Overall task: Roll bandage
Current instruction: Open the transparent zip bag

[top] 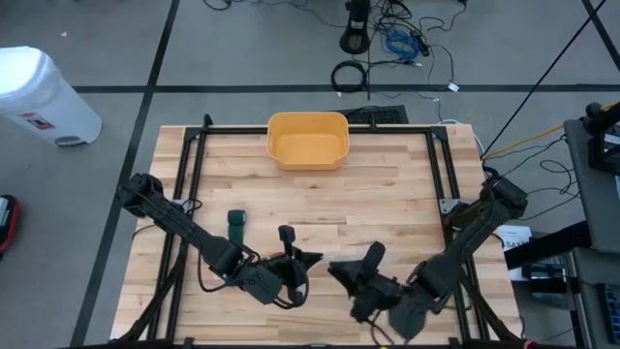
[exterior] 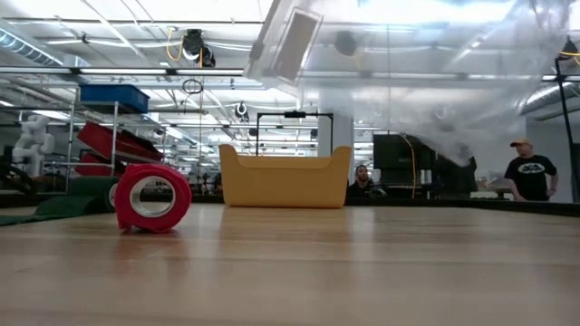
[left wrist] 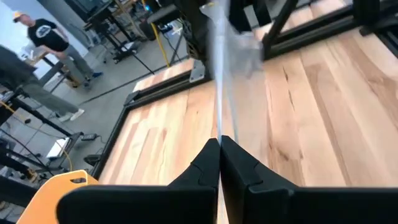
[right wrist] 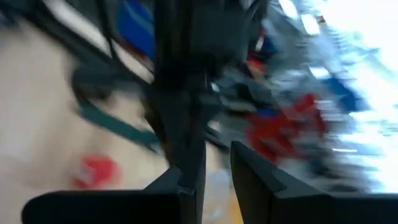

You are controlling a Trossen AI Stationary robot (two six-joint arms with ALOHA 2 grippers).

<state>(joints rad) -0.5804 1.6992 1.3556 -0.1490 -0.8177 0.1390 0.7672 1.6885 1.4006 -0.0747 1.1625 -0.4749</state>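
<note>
Counter [top: 387,189]: wooden, carrying everything below.
Yellow bin [top: 307,140]: set at the far middle edge.
Left claw [left wrist: 219,149]: pinched shut on a clear plastic sheet [left wrist: 221,68], near the front.
Right claw [right wrist: 214,163]: narrowly parted; grip cannot be told.
Red bandage roll [exterior: 150,196]: lying on its side, left of centre.
Green bandage strip [top: 235,224]: laid flat, left of centre.

— Where do you work?
— A big robotics lab: my wooden table [top: 387,194] stands on a grey floor strewn with cables [top: 397,44].
— What's around you?
— Ceiling strip lights, metal racks [exterior: 100,136], and people [exterior: 530,177] standing at benches beyond.
</note>
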